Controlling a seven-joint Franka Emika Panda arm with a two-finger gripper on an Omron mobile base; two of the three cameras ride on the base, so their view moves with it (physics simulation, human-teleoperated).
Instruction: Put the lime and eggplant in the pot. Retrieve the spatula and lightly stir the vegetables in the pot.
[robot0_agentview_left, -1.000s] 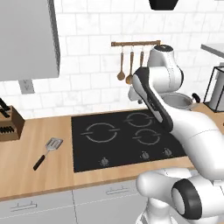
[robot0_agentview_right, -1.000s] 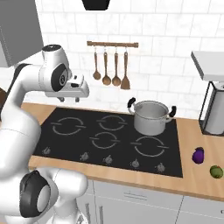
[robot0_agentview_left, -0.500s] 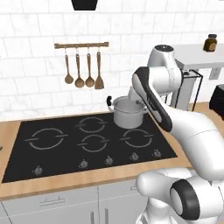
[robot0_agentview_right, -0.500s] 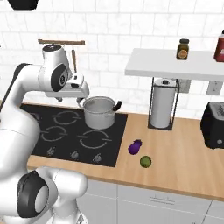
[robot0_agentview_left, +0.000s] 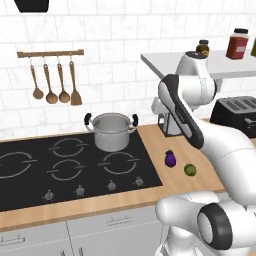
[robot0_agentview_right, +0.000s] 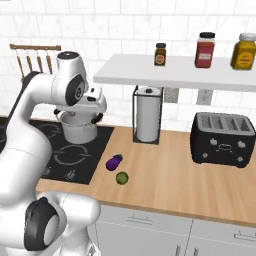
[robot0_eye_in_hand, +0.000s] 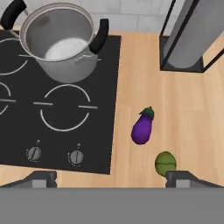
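1. Near the bench's front edge, just right of the hob (robot0_eye_in_hand: 65, 109): eggplant (robot0_eye_in_hand: 142, 128), lime (robot0_eye_in_hand: 165, 162).
2. Smooth, rounded, likely slippery; best gripped across the middle.
3. Tool (robot0_eye_in_hand: 111, 178) wide open, empty.
4. Pot (robot0_eye_in_hand: 61, 38) empty on rear burner.

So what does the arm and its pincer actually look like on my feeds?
The arm is glossy white, built of rounded, bulbous segments with dark grey to black bands and caps at the joints. No cables are visible. The pincer shows in the hand view as two small, dark grey, blocky finger tips.
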